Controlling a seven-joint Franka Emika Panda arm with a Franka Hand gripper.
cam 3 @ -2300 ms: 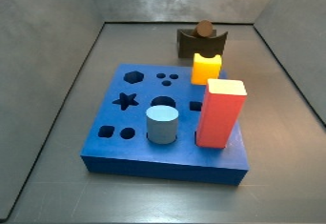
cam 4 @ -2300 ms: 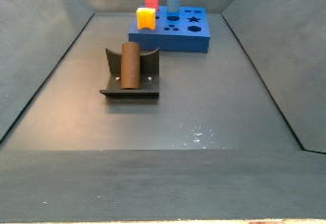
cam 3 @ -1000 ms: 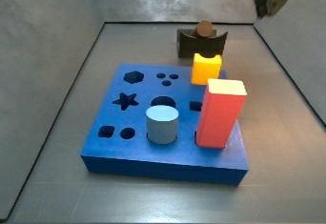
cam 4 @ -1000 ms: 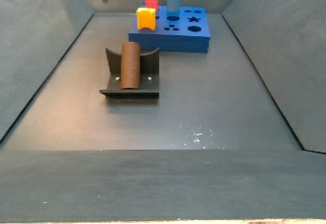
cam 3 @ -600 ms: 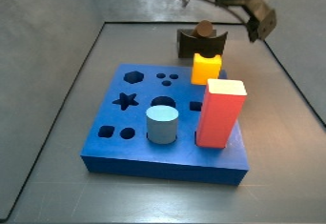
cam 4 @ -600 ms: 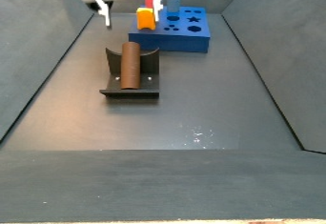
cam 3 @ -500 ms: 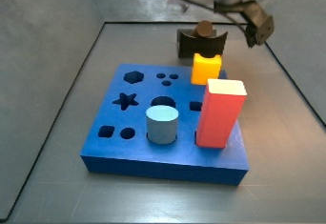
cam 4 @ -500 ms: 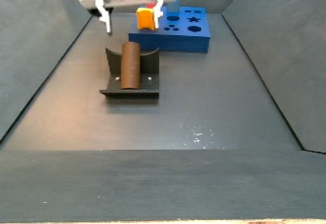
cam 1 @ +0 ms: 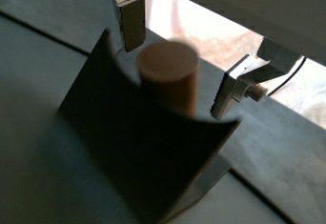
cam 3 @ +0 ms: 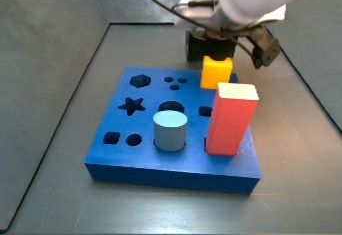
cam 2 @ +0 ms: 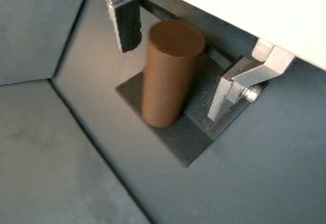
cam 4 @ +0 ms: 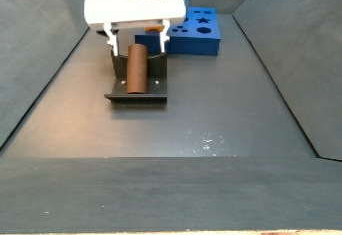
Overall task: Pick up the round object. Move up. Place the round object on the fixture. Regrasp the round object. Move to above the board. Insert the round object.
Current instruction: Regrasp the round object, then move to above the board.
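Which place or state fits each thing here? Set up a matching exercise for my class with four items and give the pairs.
Things:
1. round object
2. gripper
3. grey-blue cylinder
4. red block

Places or states:
A. standing upright in a round hole of the board
B. lying in the fixture
C. open, fingers either side of the peg
D. tall, standing at the board's edge

Pairs: 1-B, 2-C, 3-A, 4-D

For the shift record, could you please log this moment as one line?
stage: regrasp | gripper: open, straddling round object | round object: lying on fixture | board: hole unfilled
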